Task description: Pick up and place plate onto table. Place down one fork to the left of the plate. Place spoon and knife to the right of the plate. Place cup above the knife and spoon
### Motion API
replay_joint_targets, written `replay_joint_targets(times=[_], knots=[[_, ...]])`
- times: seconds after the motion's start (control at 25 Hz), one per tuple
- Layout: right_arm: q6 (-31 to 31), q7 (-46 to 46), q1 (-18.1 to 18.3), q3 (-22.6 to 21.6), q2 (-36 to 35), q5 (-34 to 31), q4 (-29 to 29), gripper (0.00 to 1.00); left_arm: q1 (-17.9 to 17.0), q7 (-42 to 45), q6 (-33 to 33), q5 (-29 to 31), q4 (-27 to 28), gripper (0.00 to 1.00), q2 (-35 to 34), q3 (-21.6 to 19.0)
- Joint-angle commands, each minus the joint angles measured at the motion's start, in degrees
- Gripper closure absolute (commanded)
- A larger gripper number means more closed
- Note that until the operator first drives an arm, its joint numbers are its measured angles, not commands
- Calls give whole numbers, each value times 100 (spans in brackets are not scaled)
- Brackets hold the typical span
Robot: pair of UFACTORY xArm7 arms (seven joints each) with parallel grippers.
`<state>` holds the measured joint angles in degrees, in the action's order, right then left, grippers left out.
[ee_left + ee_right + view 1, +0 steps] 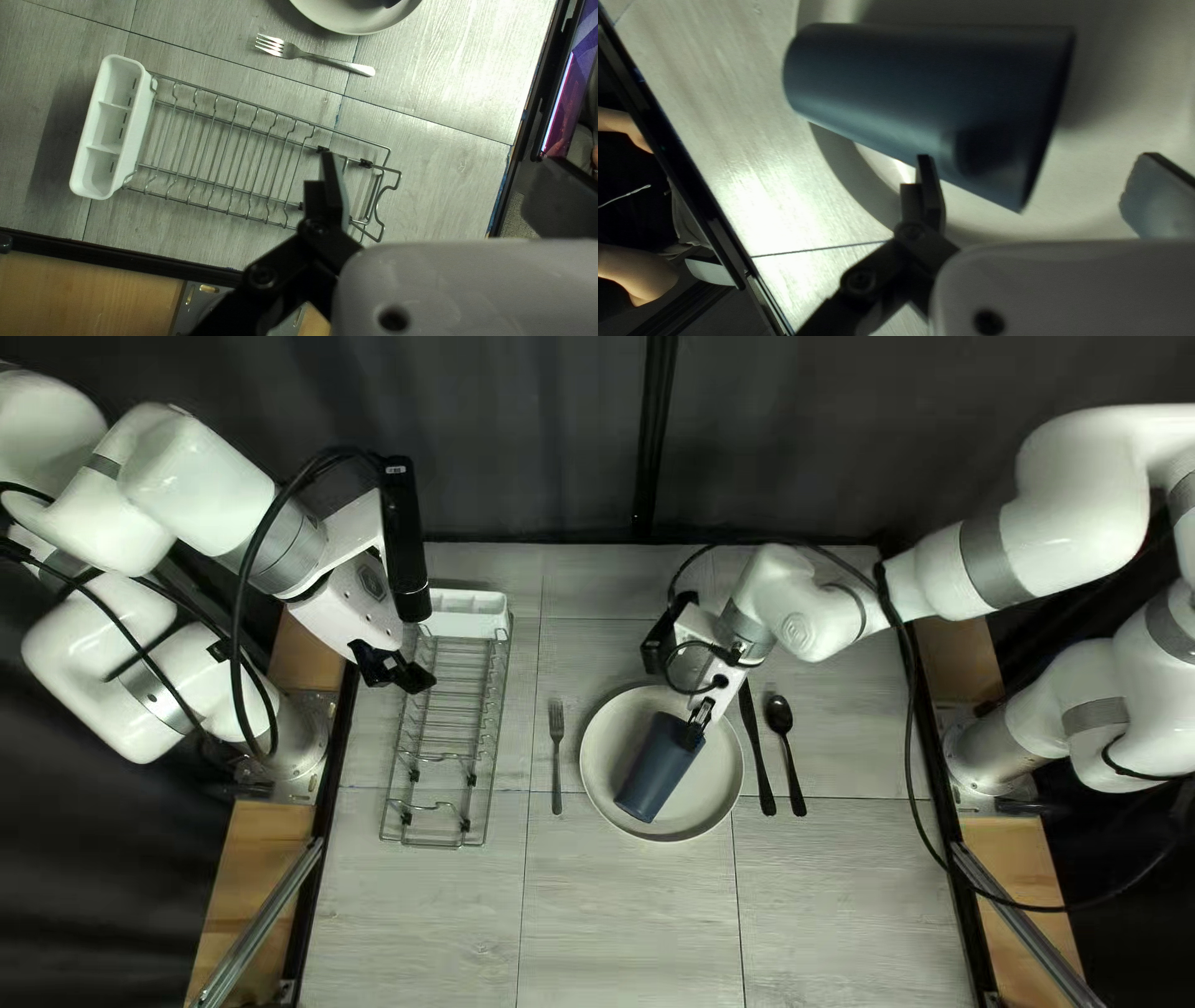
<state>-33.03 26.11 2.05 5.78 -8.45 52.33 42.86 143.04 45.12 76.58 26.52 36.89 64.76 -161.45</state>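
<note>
Looks smooth and matt on cup (654, 774) and plate (716, 797); shines as metal on the fork (286, 51), glossy black on the spoon (778, 714). Shows metal wire in the rack (249, 127) near the table's (623, 909) left edge, smooth plastic in its caddy (132, 143).

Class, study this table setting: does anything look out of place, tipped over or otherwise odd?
Yes, the dark blue cup. It lies on its side over the plate, whereas its place is above the knife and spoon. The fork looks fine, left of the plate in the top left view.
</note>
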Motion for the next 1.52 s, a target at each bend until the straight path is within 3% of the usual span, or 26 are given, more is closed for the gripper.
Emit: replay_joint_targets(times=[0.04, 0.24, 0.28, 0.32, 0.36, 0.52, 0.68, 0.8, 0.96, 1.52], knots=[[86, 141, -62, -118, -147, 211, 120, 0, 0, 0, 0, 0, 0, 0, 0, 0], [144, 332, -117, -255, -278, 469, 268, 0, 0, 0, 0, 0, 0, 0, 0, 0], [149, 386, -114, -272, -265, 537, 258, 8, 0, 0, 0, 0, 0, 0, 0, 0], [151, 455, -112, -290, -211, 618, 224, 48, 0, 0, 0, 0, 0, 0, 0, 0], [160, 486, -118, -299, -151, 659, 187, 100, 0, 0, 0, 0, 0, 0, 0, 0], [174, 637, -112, -312, 308, 850, -102, 100, 0, 0, 0, 0, 0, 0, 0, 0], [14, 421, -40, -250, 1081, 581, -464, 100, 0, 0, 0, 0, 0, 0, 0, 0], [-276, -157, 93, -305, 1708, -158, -583, 100, 0, 0, 0, 0, 0, 0, 0, 0], [-1254, -1013, 527, -394, 2210, -1852, -242, 100, 0, 0, 0, 0, 0, 0, 0, 0], [-3182, -2022, 1234, -444, 2391, -4579, 746, 100, 0, 0, 0, 0, 0, 0, 0, 0]])
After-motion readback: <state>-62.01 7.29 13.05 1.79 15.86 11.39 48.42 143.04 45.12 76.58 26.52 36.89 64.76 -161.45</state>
